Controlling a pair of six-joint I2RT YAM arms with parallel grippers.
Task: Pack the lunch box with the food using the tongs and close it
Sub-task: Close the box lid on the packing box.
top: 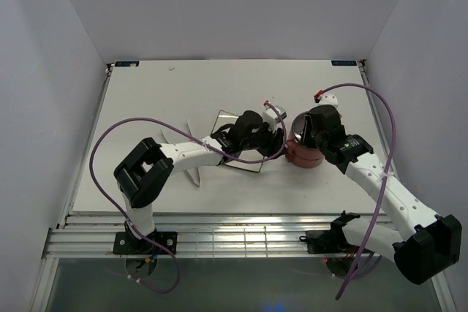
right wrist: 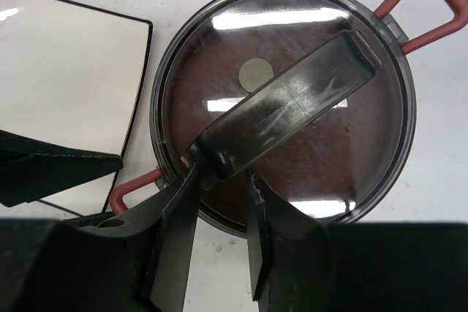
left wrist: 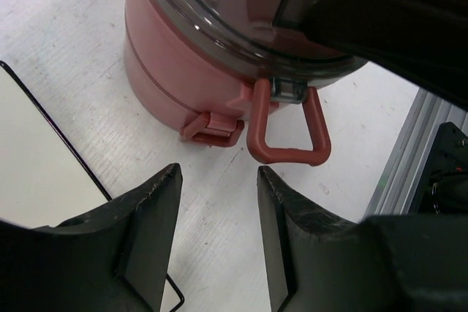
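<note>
From above, the lunch box (top: 303, 153) stands stacked on the tabletop (top: 161, 93) just right of the square plate (top: 227, 122), with the left arm over the plate and the right arm over the box.

The left wrist view shows its side latch (left wrist: 212, 128) and hanging loop handle (left wrist: 289, 126). The left gripper (left wrist: 219, 173) gapes empty beside them.

The right wrist view looks down on the dark lid (right wrist: 322, 173). The right gripper (right wrist: 223, 180) straddles the end of its handle bar (right wrist: 292, 100); whether it pinches, I cannot tell.

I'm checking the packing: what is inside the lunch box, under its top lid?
Through the see-through top lid, a flat red inner lid with a pale round spot shows. Any food beneath is covered.
</note>
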